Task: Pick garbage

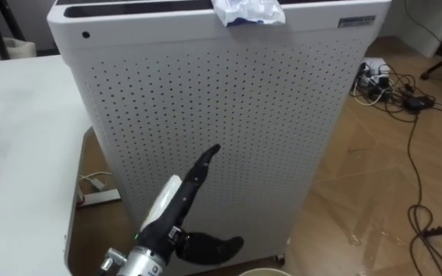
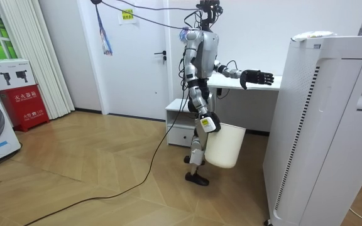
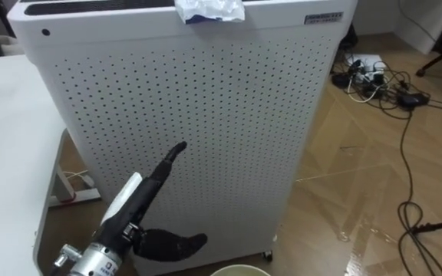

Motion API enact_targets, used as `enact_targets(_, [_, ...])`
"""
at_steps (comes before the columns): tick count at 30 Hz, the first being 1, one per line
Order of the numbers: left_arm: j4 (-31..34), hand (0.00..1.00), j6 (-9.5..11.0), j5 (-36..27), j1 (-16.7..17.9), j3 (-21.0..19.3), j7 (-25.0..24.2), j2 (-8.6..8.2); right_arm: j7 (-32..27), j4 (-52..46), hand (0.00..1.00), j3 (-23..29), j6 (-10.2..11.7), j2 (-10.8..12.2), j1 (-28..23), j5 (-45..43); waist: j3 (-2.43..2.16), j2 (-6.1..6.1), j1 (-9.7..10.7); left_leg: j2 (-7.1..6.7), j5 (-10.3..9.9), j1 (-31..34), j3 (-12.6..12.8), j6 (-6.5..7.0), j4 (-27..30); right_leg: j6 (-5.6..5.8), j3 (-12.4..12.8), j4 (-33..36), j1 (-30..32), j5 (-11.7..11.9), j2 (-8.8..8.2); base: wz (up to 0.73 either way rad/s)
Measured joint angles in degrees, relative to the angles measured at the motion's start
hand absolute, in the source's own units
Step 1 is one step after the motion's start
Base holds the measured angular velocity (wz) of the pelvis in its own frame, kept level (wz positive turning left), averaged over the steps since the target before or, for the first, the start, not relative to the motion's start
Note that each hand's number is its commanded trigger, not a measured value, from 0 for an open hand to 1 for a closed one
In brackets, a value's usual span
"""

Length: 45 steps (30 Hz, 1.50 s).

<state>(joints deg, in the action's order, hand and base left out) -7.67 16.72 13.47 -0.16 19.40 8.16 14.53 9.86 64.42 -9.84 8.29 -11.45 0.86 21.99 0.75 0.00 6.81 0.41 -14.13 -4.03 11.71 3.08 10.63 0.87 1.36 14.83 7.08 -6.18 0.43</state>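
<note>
A crumpled white paper with a blue patch point(image 1: 248, 11) lies on the top front edge of a tall white perforated air purifier point(image 1: 221, 115), which stands right before me. My left hand point(image 1: 179, 203) is raised in front of the purifier's face, well below the paper, open with fingers straight and thumb spread. In the room view the paper point(image 2: 311, 36) rests on the purifier's top and the left hand point(image 2: 256, 78) reaches toward it. My right hand point(image 2: 207, 122) hangs at my side, shut on the rim of a white bin point(image 2: 225, 145). The bin's rim point(image 1: 263, 271) shows at the bottom edge.
A white table point(image 1: 14, 138) runs along my left, with a power strip point(image 1: 98, 198) on the floor under it. Cables and a socket strip point(image 1: 382, 80) lie on the wooden floor to the right of the purifier. A white drawer cabinet point(image 2: 180, 125) stands behind me.
</note>
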Motion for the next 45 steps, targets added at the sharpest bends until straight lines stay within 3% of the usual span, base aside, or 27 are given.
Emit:
enact_targets(3, [3.03, 0.0, 0.33, 3.43, 0.17, -2.05, 3.86, -0.29, -0.45, 0.5, 1.0, -0.02, 0.02, 0.03, -0.23, 0.21, -0.06, -0.12, -1.09, 0.17, -0.01, -0.92, 0.64, -0.01, -0.45, -0.12, -0.47, -0.19, -0.57, 0.25, 0.08, -0.14])
enact_targets(7, [7.41, 0.0, 4.77, 5.55, 0.4, -4.62, 10.25, -0.48, -0.46, 2.17, 1.0, -0.01, 0.18, 0.02, -0.17, -0.02, -0.15, -0.26, -1.78, 0.1, -0.01, -2.17, 0.68, -0.01, -1.03, -0.11, -0.32, -0.01, -1.2, 0.26, 0.18, -0.03])
enact_targets(9, [8.68, 0.0, 5.43, 7.25, 0.45, -5.08, 12.36, -0.44, -0.48, 2.28, 1.0, -0.05, 0.37, 0.08, -0.51, 0.07, -0.13, -0.5, -2.09, 0.12, -0.01, -2.26, 0.62, -0.01, -1.04, -0.11, -0.3, 0.01, -1.34, 0.26, 0.21, 0.0])
enact_targets(15, [13.5, 0.0, 5.71, 13.58, 0.3, -6.48, 17.84, -0.4, -0.76, 2.26, 1.0, -0.03, 0.43, 0.37, -0.52, -0.21, -0.17, -0.85, -2.03, 0.25, -0.03, -2.57, -0.78, -0.04, -1.03, -0.13, -1.54, -0.16, -2.21, 0.24, 0.1, 0.1])
enact_targets(23, [19.98, 0.0, 6.1, 13.77, -0.39, -7.71, 22.86, -0.43, -0.96, 1.83, 1.0, 0.24, 0.44, 0.38, -1.66, -1.76, -0.03, -0.74, -1.72, 0.51, -0.17, -4.79, -0.8, -0.23, -1.65, -0.14, -1.53, -1.32, -4.74, 0.25, 0.46, 0.0])
enact_targets(26, [20.0, 0.0, 6.24, 14.93, -0.43, -8.63, 24.35, -0.48, -0.9, 2.28, 1.0, 1.14, 0.45, 0.43, -1.7, -3.77, 0.1, -0.48, -2.02, 0.85, -0.31, -5.45, -0.19, -0.43, -1.98, -0.25, -1.43, -1.2, -4.96, 0.31, 0.84, -0.11])
enact_targets(28, [19.99, 0.0, 6.24, 14.82, -0.35, -9.53, 25.13, -0.5, -0.93, 2.24, 1.0, 1.16, 0.43, 0.42, -2.03, -4.08, 0.2, -0.07, -3.13, 1.33, -0.77, -5.45, 1.02, -0.85, -1.66, -0.85, -2.87, -0.67, -4.5, 0.19, 1.11, -0.24])
enact_targets(29, [20.0, 0.0, 6.25, 14.81, -0.36, -9.99, 25.24, -0.51, -0.94, 2.22, 1.0, 1.13, 0.41, 0.42, -2.05, -4.05, 0.19, 0.03, -3.4, 1.62, -1.18, -5.39, 1.53, -0.98, -1.0, -1.1, -3.37, -0.03, -4.1, 0.05, 1.22, -0.36])
enact_targets(31, [19.54, 0.0, 6.25, 14.74, -0.37, -11.13, 26.1, -0.51, -0.97, 2.21, 1.0, 0.96, 0.4, 0.52, -1.97, -3.94, 0.37, 0.24, -3.81, 3.14, -4.05, -4.11, 2.3, -1.96, 4.48, -2.22, -4.43, 3.13, -3.38, -1.8, 1.92, -0.25])
enact_targets(33, [19.27, 0.0, 6.24, 14.35, -0.34, -11.52, 26.09, -0.42, -1.02, 2.18, 1.0, 0.9, 0.43, 0.6, -1.76, -3.79, 0.44, -0.5, -4.06, 3.42, -5.63, -1.98, 2.24, -2.8, 10.8, -2.86, -4.32, 6.59, -1.85, -4.27, 1.72, -0.15])
enact_targets(35, [18.61, 0.0, 6.23, 14.23, -0.04, -11.5, 25.92, -0.7, -0.93, 2.18, 1.0, 0.88, 0.52, 0.5, -2.19, -4.02, 0.61, -0.88, -3.85, 3.94, -5.6, 0.21, 0.84, -2.83, 17.92, -3.32, -3.52, 7.6, -2.32, -5.72, 1.72, -0.15])
enact_targets(37, [18.61, 0.0, 6.25, 15.37, -0.05, -11.9, 26.03, -0.8, -0.87, 2.19, 1.0, 1.04, 0.54, 0.48, -2.37, -3.92, 0.64, -0.97, -3.24, 3.89, -4.8, 3.88, -4.55, -3.63, 25.38, -4.09, -3.12, 7.9, -3.67, -6.27, 1.87, -0.01])
enact_targets(38, [18.59, 0.0, 6.27, 15.96, -0.12, -11.96, 26.11, -0.82, -0.89, 2.21, 1.0, 1.08, 0.59, 0.52, -2.41, -3.86, 0.79, -1.26, -2.75, 3.72, -4.87, 4.78, -5.89, -4.1, 26.44, -4.16, -2.85, 7.8, -3.95, -6.39, 1.76, 0.39])
enact_targets(39, [18.35, 0.0, 6.5, 17.09, -0.62, -11.82, 26.14, -0.89, -0.99, 2.35, 1.0, 1.49, 0.69, 0.57, -2.57, -3.46, 0.59, -1.46, -1.82, 3.13, -5.14, 6.84, -7.43, -4.13, 23.92, -4.19, -1.28, 7.65, -4.16, -6.6, 1.63, 0.47])
enact_targets(40, [17.8, 0.0, 7.24, 18.14, -1.18, -11.65, 26.14, -1.16, -1.19, 3.21, 1.0, 2.77, 0.69, 0.64, -2.52, -3.38, 0.72, -1.91, -1.87, 2.27, -4.74, 9.18, -7.84, -4.53, 19.76, -3.87, 0.0, 7.72, -4.1, -6.89, 1.02, 0.36])
enact_targets(41, [17.59, 0.0, 7.72, 18.19, -1.19, -11.69, 26.23, -1.57, -1.5, 4.11, 1.0, 3.72, 0.68, 0.31, -2.52, -3.23, 0.64, -1.84, -2.1, 1.15, -2.58, 11.29, -9.02, -5.13, 14.71, -3.45, 0.42, 7.65, -4.1, -7.14, 0.52, 0.08])
enact_targets(43, [16.98, 0.0, 7.82, 18.25, -1.2, -11.72, 27.3, -1.75, -1.74, 4.87, 1.0, 3.77, 0.35, -0.01, -2.61, -2.8, 0.39, -1.53, -2.39, 0.81, 3.91, 11.78, -10.11, -3.37, 12.08, -2.86, -0.08, 7.48, -4.65, -7.69, 0.06, -0.08])
enact_targets(45, [15.89, 0.0, 7.79, 18.82, -1.44, -11.61, 28.3, -1.75, -1.88, 4.87, 1.0, 3.87, 0.29, 0.02, -3.18, -2.59, -0.15, -1.53, -2.02, 0.14, 3.91, 10.33, -10.07, -2.98, 10.79, -2.41, -0.7, 5.75, -6.12, -7.67, -0.24, -0.02])
